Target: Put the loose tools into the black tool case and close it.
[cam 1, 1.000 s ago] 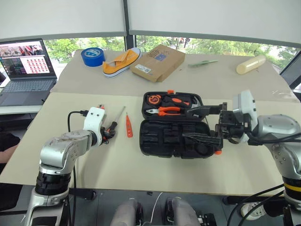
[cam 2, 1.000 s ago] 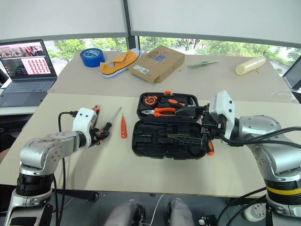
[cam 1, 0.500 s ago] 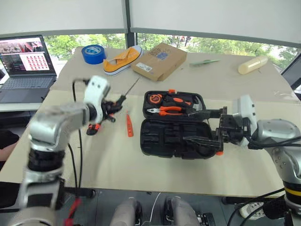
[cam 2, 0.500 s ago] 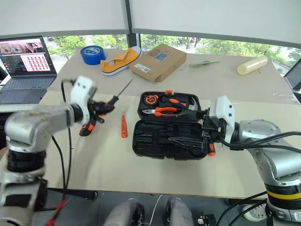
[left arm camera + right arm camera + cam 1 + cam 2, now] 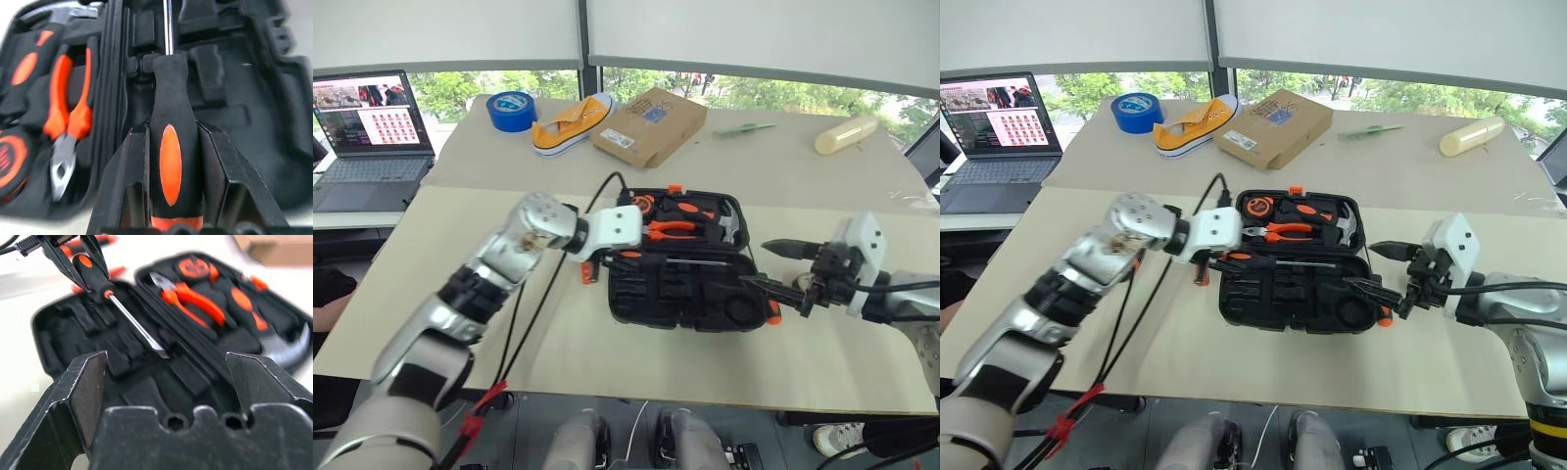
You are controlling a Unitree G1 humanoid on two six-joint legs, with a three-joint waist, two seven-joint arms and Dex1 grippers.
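- Left gripper is clamped on a black-and-orange screwdriver, held over the black tool case.
- Its shaft is pointed toward the case's right edge, lengthwise.
- Right gripper is spread wide, empty, beside that edge.

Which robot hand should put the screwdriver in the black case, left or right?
Probably the left. The left hand is clamped on the screwdriver and holds it right over the empty slots of the black tool case. The right hand is open and empty, beside the case's right end.
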